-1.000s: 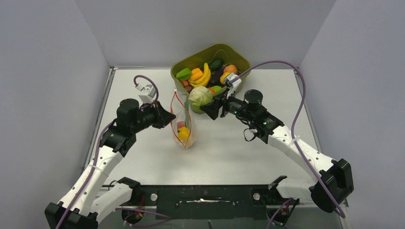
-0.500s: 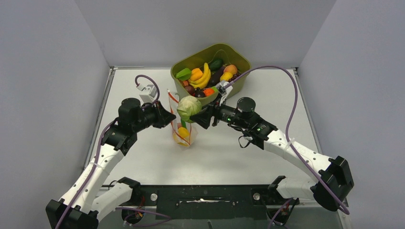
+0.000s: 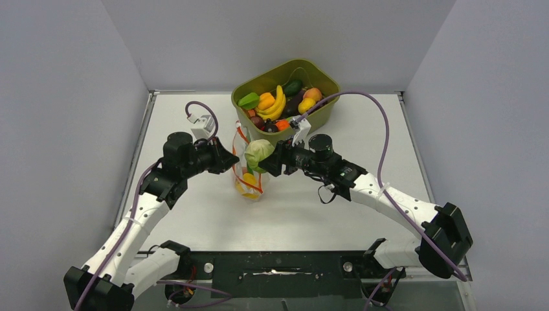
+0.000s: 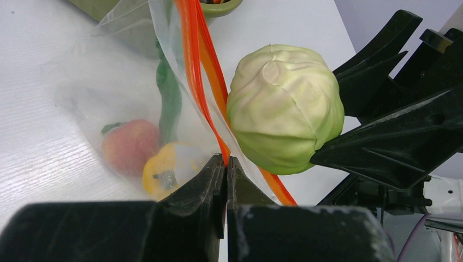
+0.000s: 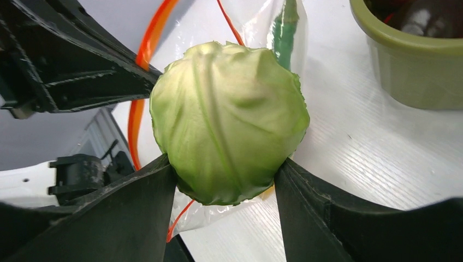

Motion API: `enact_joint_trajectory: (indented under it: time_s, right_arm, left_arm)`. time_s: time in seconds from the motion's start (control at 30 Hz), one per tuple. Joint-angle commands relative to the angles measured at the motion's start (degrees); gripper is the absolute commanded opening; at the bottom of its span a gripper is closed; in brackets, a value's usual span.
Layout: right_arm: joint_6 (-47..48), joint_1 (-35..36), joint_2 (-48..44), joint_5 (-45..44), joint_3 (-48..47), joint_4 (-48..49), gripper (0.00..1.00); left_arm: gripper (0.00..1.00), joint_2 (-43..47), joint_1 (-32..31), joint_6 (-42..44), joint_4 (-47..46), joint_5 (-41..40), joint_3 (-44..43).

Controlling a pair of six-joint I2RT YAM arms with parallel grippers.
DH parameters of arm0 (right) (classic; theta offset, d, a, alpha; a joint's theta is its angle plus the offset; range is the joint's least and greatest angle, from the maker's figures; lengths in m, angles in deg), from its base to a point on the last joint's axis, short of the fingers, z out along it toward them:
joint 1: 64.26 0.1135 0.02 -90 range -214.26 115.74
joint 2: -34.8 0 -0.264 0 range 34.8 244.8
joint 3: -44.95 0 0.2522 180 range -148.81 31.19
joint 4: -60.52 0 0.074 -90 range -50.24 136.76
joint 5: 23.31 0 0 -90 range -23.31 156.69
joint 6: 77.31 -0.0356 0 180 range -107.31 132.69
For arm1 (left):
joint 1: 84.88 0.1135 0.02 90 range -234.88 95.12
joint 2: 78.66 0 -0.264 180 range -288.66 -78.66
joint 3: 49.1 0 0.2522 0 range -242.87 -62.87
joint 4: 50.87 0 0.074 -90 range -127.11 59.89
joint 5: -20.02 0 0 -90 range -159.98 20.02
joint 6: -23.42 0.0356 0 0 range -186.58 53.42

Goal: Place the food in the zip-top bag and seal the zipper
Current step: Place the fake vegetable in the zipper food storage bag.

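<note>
Right pincer [image 5: 225, 169] is partway open and clamped on the round pale-green plastic cabbage [image 5: 229, 120], just swung over from the olive-green plastic tub [image 3: 324, 81] to the mouth of the clear crinkly zip-top bag [image 4: 98, 93], so the drop looks close. Left pincer [image 4: 225, 164] is pinched tight on the bag's red-orange zipper strip [image 4: 191, 54], holding it up. The cabbage hides the opening, so I can't tell if it's inside yet.

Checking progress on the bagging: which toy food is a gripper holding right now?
The pale-green cabbage, clamped in the right gripper at the zip-top bag mouth. The pink-red fruit, yellow pepper and green pod already sit inside the bag.
</note>
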Motion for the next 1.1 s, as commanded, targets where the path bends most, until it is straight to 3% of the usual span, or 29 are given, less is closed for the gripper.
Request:
enact_joint_trajectory:
  time_s: [0.0,0.17,0.4,0.77,1.07]
  right_arm:
    - [5.54,2.15,1.11,-8.12,-5.61,-7.21,0.35]
    - [9.50,4.01,3.03,-15.68,-8.88,-13.54,0.35]
    - [10.32,4.74,1.38,-18.89,-10.86,-14.79,0.36]
    - [2.24,4.22,-4.77,-0.91,-4.94,0.68,0.36]
    - [-7.35,4.26,1.59,8.71,-2.09,11.80,0.38]
  left_arm:
    - [0.00,-0.40,-0.04,-0.51,-1.63,0.85,-3.12]
    - [0.00,-1.02,-0.04,-0.42,-2.17,0.95,-2.99]
    - [0.00,-1.74,-0.04,-0.30,-1.91,1.27,-2.49]
    - [0.00,-3.38,-0.04,0.01,2.71,-1.84,-3.97]
    - [0.00,-4.30,0.02,0.02,6.89,-4.45,-4.56]
